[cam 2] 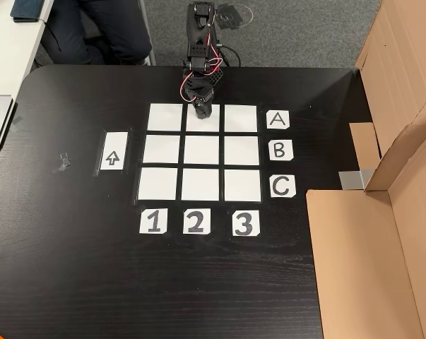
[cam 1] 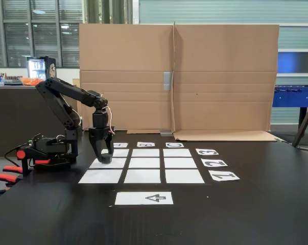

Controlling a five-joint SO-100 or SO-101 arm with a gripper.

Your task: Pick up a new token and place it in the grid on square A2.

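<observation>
Token [cam 2: 202, 110] sits low on square A2 [cam 2: 202, 121], the middle sheet of the row beside the A card [cam 2: 277, 119], at twelve o'clock in the grid [cam 2: 159, 183] from overhead! The gripper [cam 2: 201, 106] is right down over it, fingers pointing at the paper. In the fixed view the gripper [cam 1: 103, 155] hugs a dark puck [cam 1: 105, 158] at the sheet; clamped or let go, I cannot tell. The arrow sheet [cam 2: 114, 150] lies at nine o'clock.

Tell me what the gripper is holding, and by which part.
The gripper appears to hold the token, a small black puck, by its sides, low over square A2. Whether it rests on the paper cannot be told.
</observation>
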